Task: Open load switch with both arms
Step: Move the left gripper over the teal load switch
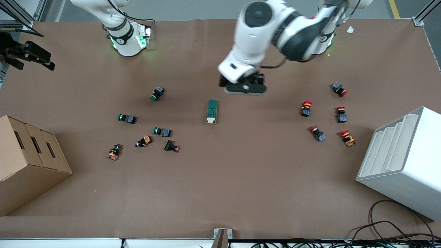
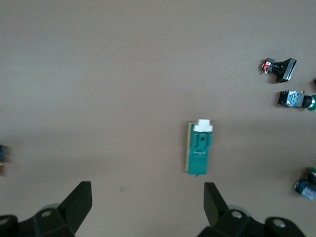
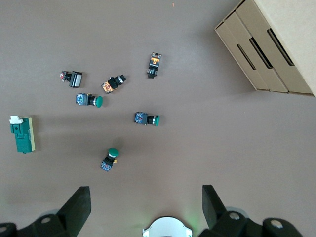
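The load switch (image 1: 212,111) is a dark green oblong block with a white tab at the end nearer the front camera. It lies flat near the middle of the table. My left gripper (image 1: 243,88) hangs over bare table just past the switch's green end, toward the arms' bases. In the left wrist view the load switch (image 2: 200,154) lies ahead of the open left gripper (image 2: 146,192), nothing between the fingers. My right gripper (image 3: 144,195) is open and empty, high over the right arm's base (image 3: 167,228). The load switch (image 3: 22,134) shows far off there.
Green and orange push buttons (image 1: 161,131) lie scattered toward the right arm's end. Red ones (image 1: 306,108) lie toward the left arm's end. A cardboard box (image 1: 27,162) and a white stepped rack (image 1: 403,162) stand at the two ends. Cables (image 1: 389,224) trail at the front edge.
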Robot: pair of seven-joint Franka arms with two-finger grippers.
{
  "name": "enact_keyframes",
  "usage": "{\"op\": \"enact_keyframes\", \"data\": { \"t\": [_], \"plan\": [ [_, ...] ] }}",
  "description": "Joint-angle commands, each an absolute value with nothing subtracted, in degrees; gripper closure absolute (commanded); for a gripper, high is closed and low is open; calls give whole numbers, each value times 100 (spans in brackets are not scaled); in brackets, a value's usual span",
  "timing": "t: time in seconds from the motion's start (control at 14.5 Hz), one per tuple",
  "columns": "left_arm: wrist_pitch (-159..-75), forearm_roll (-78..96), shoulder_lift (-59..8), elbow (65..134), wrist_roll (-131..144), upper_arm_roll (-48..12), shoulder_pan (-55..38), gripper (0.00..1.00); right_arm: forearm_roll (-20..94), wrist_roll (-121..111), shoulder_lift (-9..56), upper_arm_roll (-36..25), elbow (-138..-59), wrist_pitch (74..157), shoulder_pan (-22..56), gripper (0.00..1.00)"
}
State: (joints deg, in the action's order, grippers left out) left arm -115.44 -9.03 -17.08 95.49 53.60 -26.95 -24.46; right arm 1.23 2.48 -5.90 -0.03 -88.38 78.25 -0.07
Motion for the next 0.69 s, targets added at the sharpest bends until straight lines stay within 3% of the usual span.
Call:
{"op": "enact_keyframes", "data": {
  "t": [0.0, 0.28, 0.62],
  "plan": [
    [-11969, -1737, -2187, 9545, 6736, -2689, -3091, 0, 149, 264, -677, 26, -8921, 7787, -35, 0],
    [-12383, -3064, -2846, 9624, 8706, -2689, -3874, 0, 176, 264, -633, 26, -8912, 7901, -62, 0],
    [-13025, -4707, -3198, 10248, 10270, -2689, -4393, 0, 211, 193, -598, 26, -8877, 7989, -61, 0]
  ]
}}
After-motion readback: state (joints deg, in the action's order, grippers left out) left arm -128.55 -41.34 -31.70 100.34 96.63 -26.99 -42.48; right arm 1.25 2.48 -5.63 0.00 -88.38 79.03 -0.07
